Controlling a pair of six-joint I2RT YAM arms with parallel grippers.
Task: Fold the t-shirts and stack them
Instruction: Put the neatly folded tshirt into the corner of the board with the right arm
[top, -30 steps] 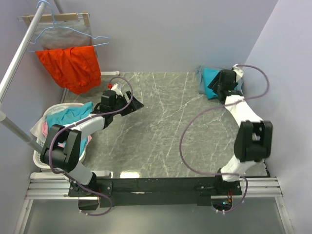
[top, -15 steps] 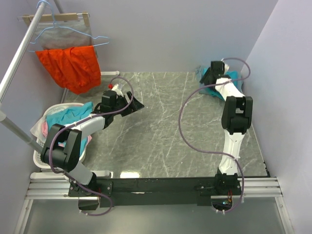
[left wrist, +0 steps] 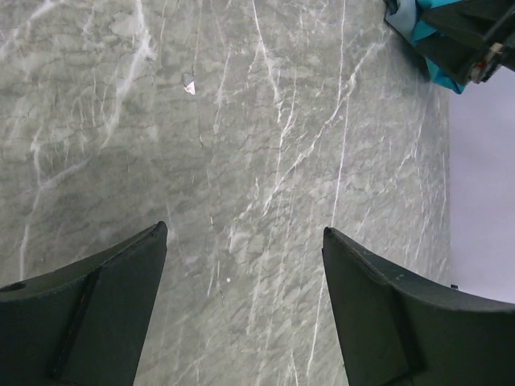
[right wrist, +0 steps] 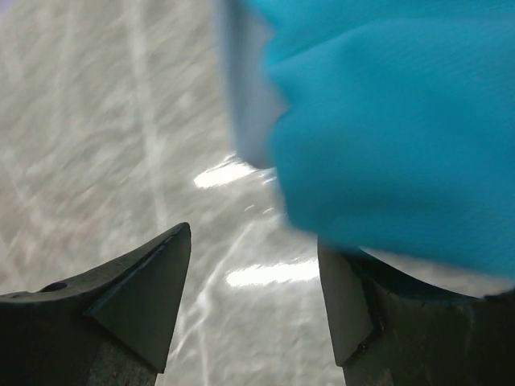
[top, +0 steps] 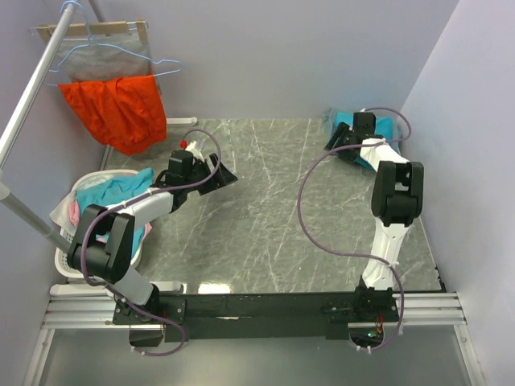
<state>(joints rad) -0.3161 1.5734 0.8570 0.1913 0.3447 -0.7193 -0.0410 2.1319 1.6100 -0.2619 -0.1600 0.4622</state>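
Note:
The bright teal t-shirt (top: 387, 129) lies bunched in the table's far right corner, with a bit of duller grey-blue cloth (top: 331, 120) at its left edge. My right gripper (top: 337, 143) is open at the pile's near left edge, low over the table. In the right wrist view the teal cloth (right wrist: 386, 121) hangs over my right finger and nothing is between the jaws (right wrist: 253, 233). My left gripper (top: 226, 173) is open and empty over bare marble (left wrist: 245, 233) at the left. The left wrist view shows the teal shirt (left wrist: 418, 32) far off.
A white laundry basket (top: 64, 259) holding teal and pink clothes stands at the table's left edge. An orange-red garment (top: 117, 108) hangs from a hanger on a rail at the back left. Walls close in behind and to the right of the shirt pile.
My right arm has stretched out and the right gripper has moved left off the top of the shirt pile to its left edge. The left arm has not moved.

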